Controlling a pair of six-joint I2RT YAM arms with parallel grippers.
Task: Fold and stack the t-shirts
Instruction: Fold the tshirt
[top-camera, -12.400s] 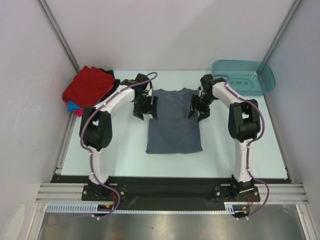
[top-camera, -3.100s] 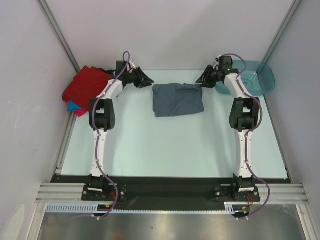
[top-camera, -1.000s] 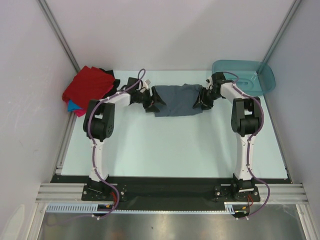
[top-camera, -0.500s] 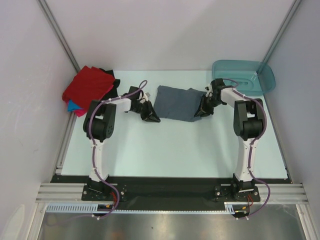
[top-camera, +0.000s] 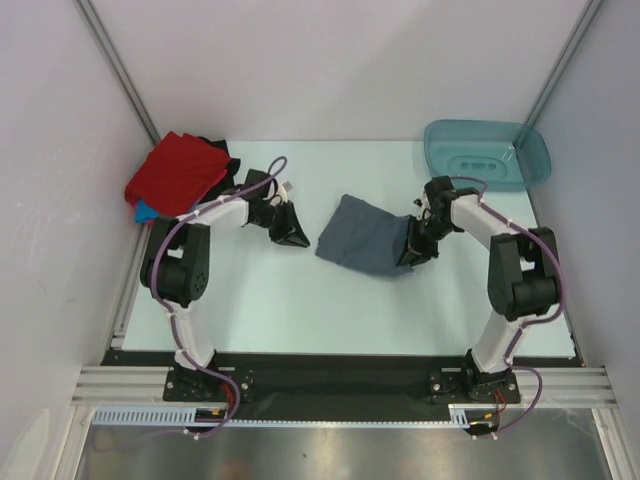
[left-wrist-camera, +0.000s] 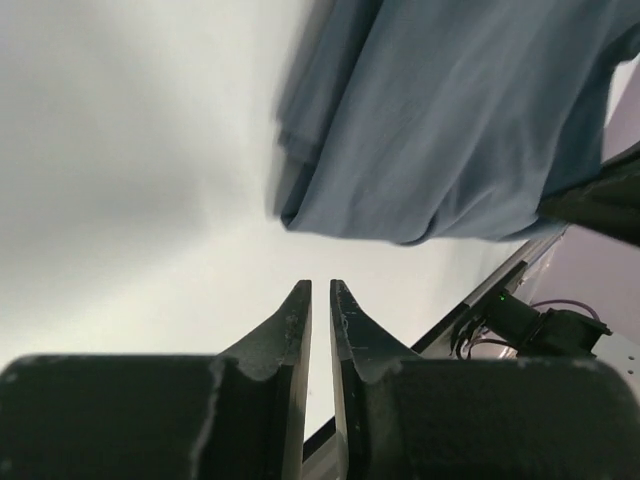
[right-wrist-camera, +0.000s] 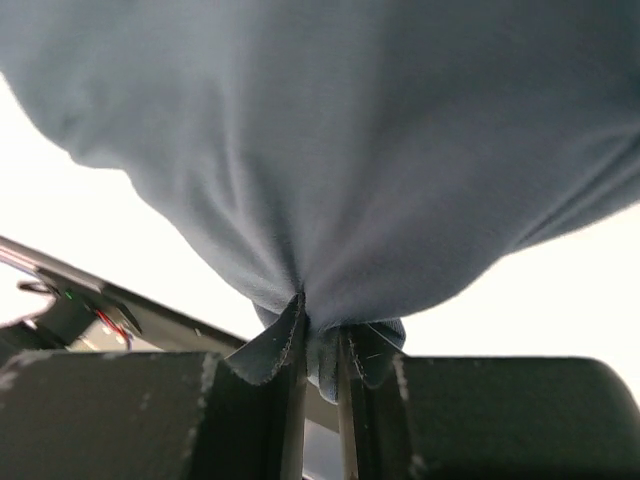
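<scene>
- Grey-blue t-shirt (top-camera: 362, 243): right pincer (top-camera: 411, 254) clamps its 3 o'clock edge; hold it low and taut.
- Left pincer (top-camera: 296, 238), at its 9 o'clock, narrow and empty: grasp before folding.

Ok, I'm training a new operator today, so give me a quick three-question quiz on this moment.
1. True or false: the left arm's jaws grip the grey shirt.
2. The red-topped shirt pile lies: A) far left B) centre C) near right.
3. Fill in: the right arm's jaws are shut on the ____.
Key: 1 false, they are shut on nothing, clear of the cloth. 2 A. 3 grey shirt.
</scene>
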